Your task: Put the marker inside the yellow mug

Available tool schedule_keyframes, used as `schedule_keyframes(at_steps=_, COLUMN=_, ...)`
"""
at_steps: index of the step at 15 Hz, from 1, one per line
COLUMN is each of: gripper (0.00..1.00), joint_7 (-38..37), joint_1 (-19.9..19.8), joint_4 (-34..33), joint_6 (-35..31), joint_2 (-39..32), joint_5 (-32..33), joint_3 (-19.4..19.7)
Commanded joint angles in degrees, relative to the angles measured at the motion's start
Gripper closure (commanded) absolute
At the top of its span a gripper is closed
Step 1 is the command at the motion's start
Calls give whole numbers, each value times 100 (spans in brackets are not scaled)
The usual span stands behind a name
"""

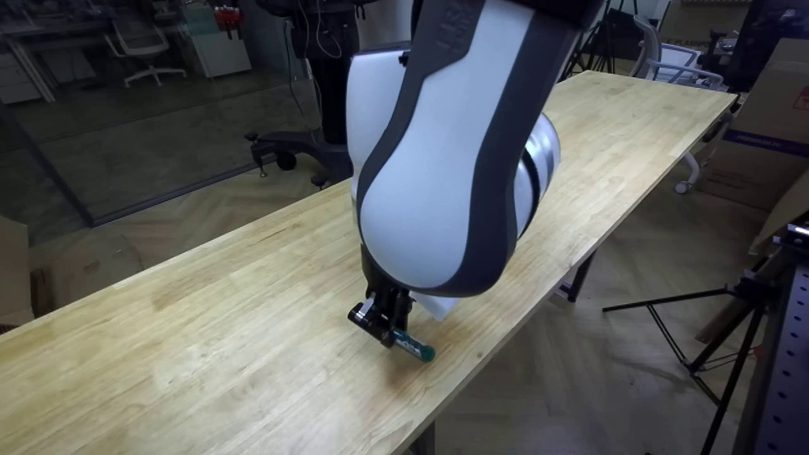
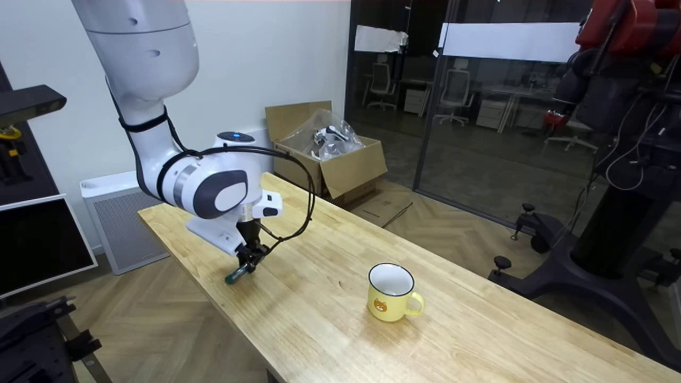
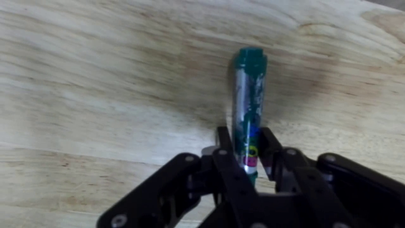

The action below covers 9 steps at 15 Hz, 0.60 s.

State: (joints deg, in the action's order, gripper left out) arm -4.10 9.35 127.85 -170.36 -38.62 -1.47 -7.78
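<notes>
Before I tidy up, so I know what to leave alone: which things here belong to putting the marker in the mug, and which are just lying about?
For the job:
marker, held in the gripper
mug, standing apart from it

Just about:
open box
tripod
wheeled stand

You hold the marker (image 3: 249, 107), green with colored print, pinched toward one end, its other end jutting free. Well apart, your mug (image 2: 392, 306), yellow with white inside, dark rim and animal face, stands upright.
</notes>
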Motion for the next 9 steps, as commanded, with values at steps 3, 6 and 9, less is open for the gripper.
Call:
schedule_keyframes(at_steps=3, gripper=95, joint_7=217, joint_1=-404, joint_4=289, joint_6=-348, joint_2=79, joint_5=-117, joint_3=-348)
schedule_keyframes(at_steps=6, gripper=95, joint_7=362, joint_1=-619, joint_4=353, joint_6=-394, joint_2=66, joint_5=-143, joint_3=-543)
schedule_keyframes(at_steps=9, gripper=79, joint_7=362, joint_1=-587, joint_4=251, joint_6=-307, joint_2=5, joint_5=-125, joint_3=-516)
